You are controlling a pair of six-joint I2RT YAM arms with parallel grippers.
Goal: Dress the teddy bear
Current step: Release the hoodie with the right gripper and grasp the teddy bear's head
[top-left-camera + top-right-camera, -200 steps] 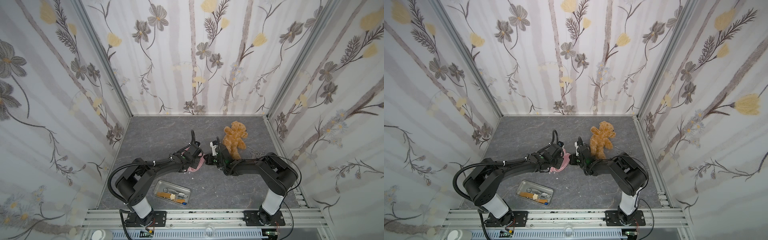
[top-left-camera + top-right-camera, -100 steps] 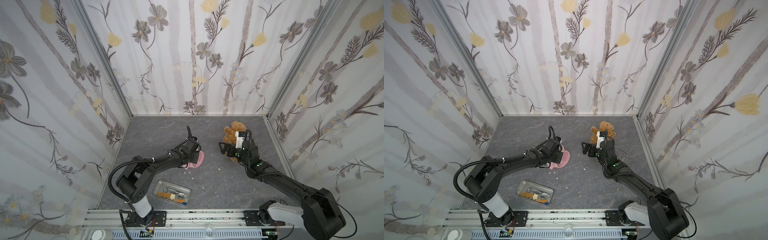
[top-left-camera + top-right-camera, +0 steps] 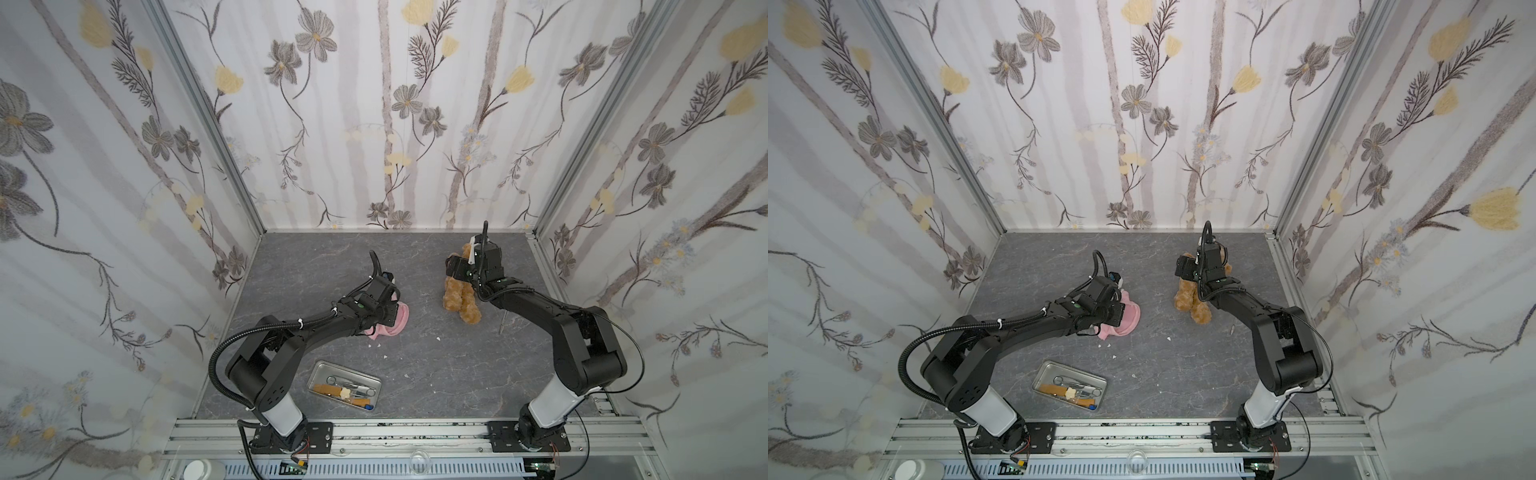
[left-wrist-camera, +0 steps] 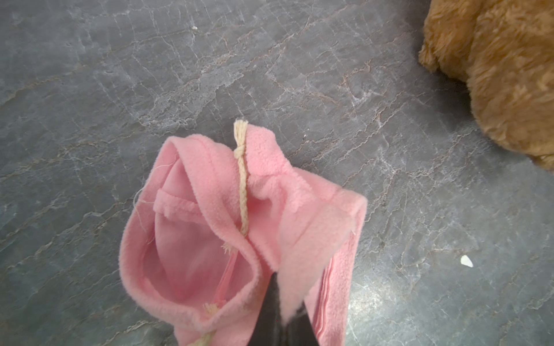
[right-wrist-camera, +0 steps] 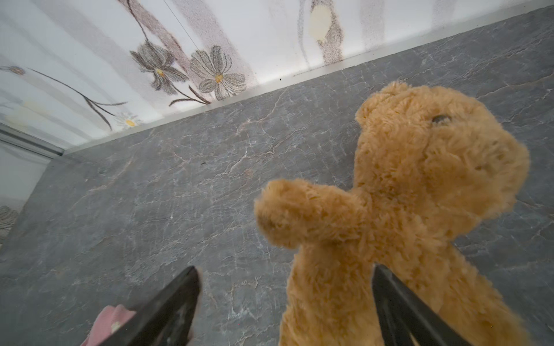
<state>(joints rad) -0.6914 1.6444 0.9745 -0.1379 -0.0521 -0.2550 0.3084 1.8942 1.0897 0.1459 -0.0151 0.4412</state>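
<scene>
Shifted from the middle of the desk (image 3: 415, 266), the right gripper (image 5: 286, 271) is now spread apart astride the teddy bear (image 3: 454, 297), laid back right. Pink hooded shirt (image 4: 239, 215) is kept clamped in the left gripper (image 4: 280, 289), near centre.

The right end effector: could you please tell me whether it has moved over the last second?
Yes. The right end effector has swung away from the metal tray and pink hoodie toward the back wall, and hangs open over the teddy bear.
</scene>
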